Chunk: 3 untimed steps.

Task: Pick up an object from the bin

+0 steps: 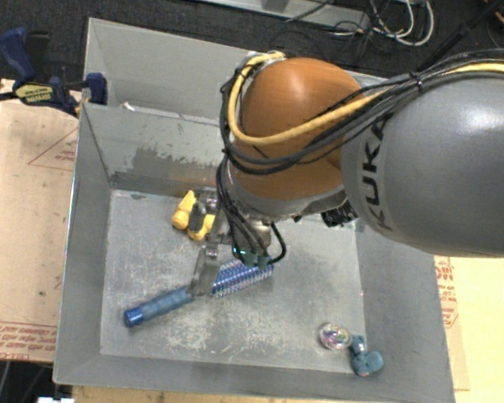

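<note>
— Biggest first?
— Grey metal bin point(139, 254); grey arm point(457, 162) with orange cover, in from the right.
— Gripper?
— Gripper point(206, 279) low at the neck of a blue hairbrush point(169, 304), lying mid-bin. Open or closed: cannot tell.
— Smaller?
— Yellow object point(188, 211) just behind; glittery ball point(335, 336) and teal piece point(365, 360) front right.

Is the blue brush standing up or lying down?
Lying down. The blue brush lies flat on the bin floor, handle pointing lower left.

Single camera above bin point(84, 245), angled down; arm point(462, 134) enters from right
</note>
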Each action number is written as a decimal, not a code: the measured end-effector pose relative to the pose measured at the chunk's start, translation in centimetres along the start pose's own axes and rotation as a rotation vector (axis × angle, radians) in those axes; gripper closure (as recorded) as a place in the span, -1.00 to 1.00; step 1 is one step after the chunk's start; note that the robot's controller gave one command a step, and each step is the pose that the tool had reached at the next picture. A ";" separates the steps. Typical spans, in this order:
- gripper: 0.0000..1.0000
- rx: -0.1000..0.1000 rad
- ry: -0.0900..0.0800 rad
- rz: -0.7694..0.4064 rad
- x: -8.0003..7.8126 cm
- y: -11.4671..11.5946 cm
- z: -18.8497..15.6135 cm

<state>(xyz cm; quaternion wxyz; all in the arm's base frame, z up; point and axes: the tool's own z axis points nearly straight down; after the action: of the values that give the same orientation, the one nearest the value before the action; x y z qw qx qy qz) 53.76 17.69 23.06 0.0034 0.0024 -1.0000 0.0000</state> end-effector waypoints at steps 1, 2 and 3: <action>-1.00 0.004 0.001 -0.022 0.6 -10.7 9.2; -1.00 -0.001 -0.006 -0.155 -3.1 -9.8 16.3; 1.00 -0.001 -0.007 -0.153 -3.1 -9.8 16.1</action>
<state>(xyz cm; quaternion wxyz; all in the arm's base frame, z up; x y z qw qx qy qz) 56.81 7.86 6.93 -0.0003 0.0791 -0.9969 -0.0006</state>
